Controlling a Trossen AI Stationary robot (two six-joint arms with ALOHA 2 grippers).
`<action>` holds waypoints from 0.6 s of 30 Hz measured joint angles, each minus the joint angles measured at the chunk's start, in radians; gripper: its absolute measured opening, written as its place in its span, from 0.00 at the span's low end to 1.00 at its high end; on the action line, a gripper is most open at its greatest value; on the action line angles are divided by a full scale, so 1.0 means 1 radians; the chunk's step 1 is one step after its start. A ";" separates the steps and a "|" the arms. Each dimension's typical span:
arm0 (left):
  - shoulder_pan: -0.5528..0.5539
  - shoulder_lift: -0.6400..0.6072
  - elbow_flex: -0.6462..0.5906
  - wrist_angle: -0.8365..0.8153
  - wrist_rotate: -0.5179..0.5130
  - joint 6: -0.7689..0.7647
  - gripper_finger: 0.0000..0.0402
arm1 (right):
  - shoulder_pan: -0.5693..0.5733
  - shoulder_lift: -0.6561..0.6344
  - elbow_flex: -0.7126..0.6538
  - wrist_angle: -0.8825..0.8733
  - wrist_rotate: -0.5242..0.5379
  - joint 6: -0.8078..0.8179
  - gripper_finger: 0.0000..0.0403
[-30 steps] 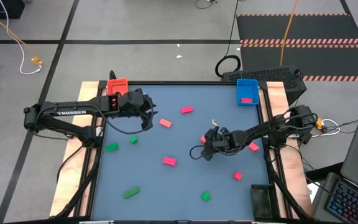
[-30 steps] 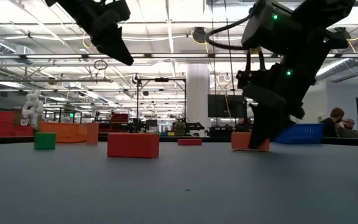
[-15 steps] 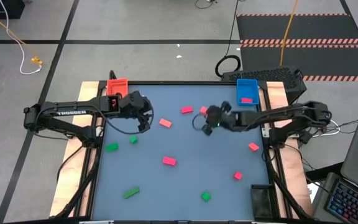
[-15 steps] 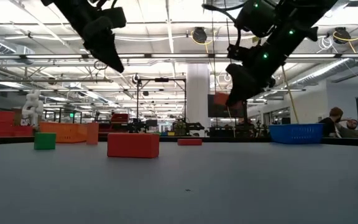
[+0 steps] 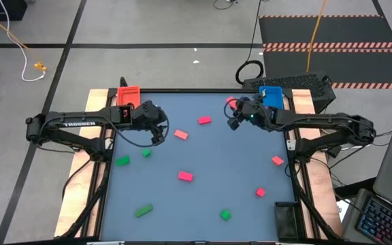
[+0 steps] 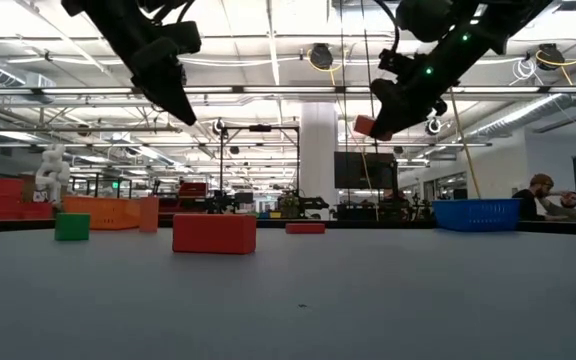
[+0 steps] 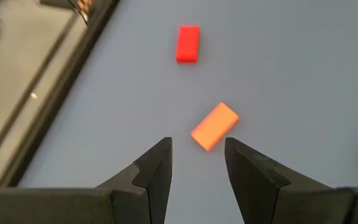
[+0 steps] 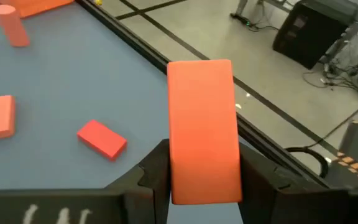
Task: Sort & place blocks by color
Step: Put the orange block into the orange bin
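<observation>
Salmon-red smooth rectangular block (image 8: 204, 130) clamped in right pincer (image 5: 235, 112); left pincer (image 7: 196, 171) agape, empty.

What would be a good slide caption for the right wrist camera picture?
The right gripper holds a salmon-red block upright above the blue-grey table, where other blocks lie.

A grey-blue table (image 5: 203, 153) carries scattered blocks (image 5: 186, 176): salmon and pink ones toward 12 and 3 o'clock, green ones toward 6 and 9. A red tray (image 5: 128, 93) sits at 11 o'clock, a blue tray (image 5: 271, 99) at 1, a dark tray (image 5: 286, 221) at 5.
</observation>
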 joint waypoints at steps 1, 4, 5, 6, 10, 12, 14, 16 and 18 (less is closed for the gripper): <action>0.004 0.000 -0.006 0.028 -0.009 0.010 0.37 | 0.000 0.003 0.000 0.003 -0.002 0.000 0.30; 0.023 0.000 -0.025 0.154 -0.027 0.020 0.37 | 0.003 0.025 0.000 0.040 -0.022 -0.005 0.30; 0.031 0.000 -0.035 0.200 -0.029 0.024 0.37 | 0.004 0.036 -0.001 0.071 -0.046 -0.013 0.30; 0.039 0.000 -0.045 0.249 -0.029 0.035 0.37 | 0.004 0.047 -0.002 0.116 -0.077 -0.028 0.30; 0.068 0.000 -0.104 0.476 -0.009 0.107 0.37 | 0.004 0.110 -0.030 0.428 -0.285 -0.123 0.30; 0.084 0.000 -0.132 0.565 0.037 0.144 0.37 | 0.004 0.148 -0.037 0.575 -0.389 -0.166 0.30; 0.101 0.000 -0.150 0.637 0.108 0.159 0.37 | 0.001 0.172 -0.037 0.646 -0.469 -0.226 0.30; 0.117 0.000 -0.162 0.705 0.187 0.162 0.37 | -0.006 0.190 -0.037 0.694 -0.498 -0.249 0.30; 0.126 0.000 -0.167 0.758 0.268 0.161 0.37 | -0.013 0.207 -0.037 0.718 -0.515 -0.264 0.30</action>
